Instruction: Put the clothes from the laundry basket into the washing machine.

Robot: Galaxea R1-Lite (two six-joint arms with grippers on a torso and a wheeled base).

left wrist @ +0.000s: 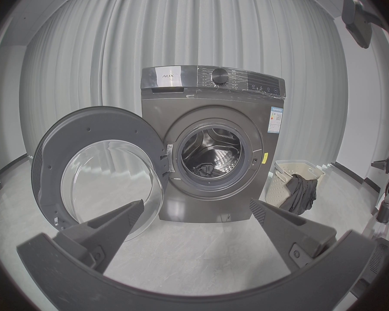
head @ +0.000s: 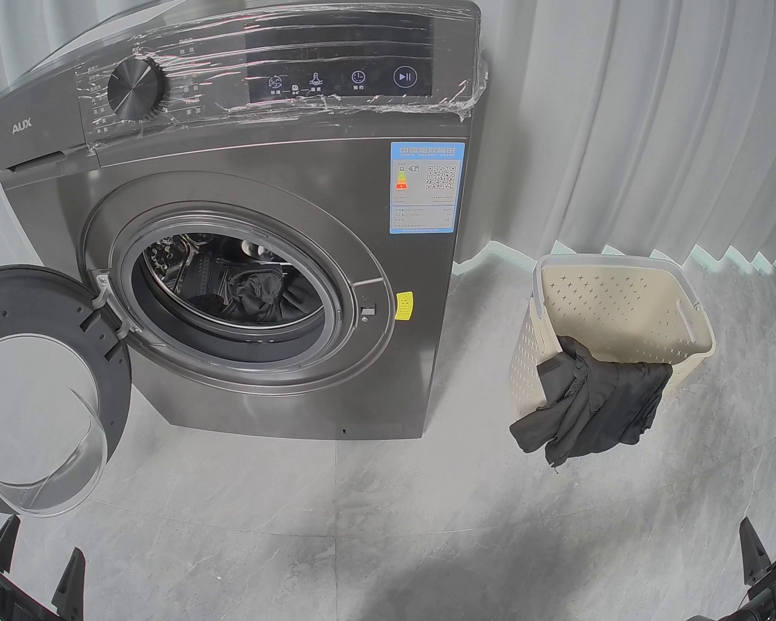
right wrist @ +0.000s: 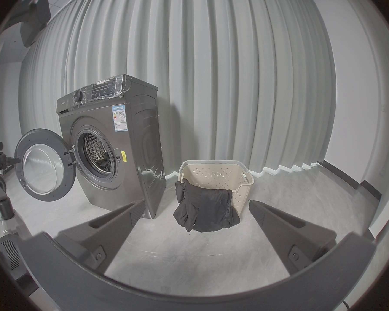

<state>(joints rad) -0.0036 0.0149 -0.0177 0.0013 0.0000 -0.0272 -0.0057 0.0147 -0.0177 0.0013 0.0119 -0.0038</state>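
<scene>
- Low over the near floor: left gripper (head: 43,541) and right gripper (head: 769,511), jaws spread wide, empty, held back, likely ready to reach.
- Draped over the front rim of the laundry basket (head: 629,304): dark garment (head: 595,403), hanging mostly outside, probably easy to pinch there.
- To the left: washing machine (head: 259,174), door (head: 34,312) swung fully aside to free the drum mouth, dark clothes (head: 254,291) already inside.

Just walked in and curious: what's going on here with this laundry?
A robot is loading laundry. The grey front-loading washing machine has its round door swung open, with dark clothes inside. One dark grey garment hangs over the rim of the cream perforated plastic laundry basket beside it. The left tool and right tool are open and empty, touching neither.
</scene>
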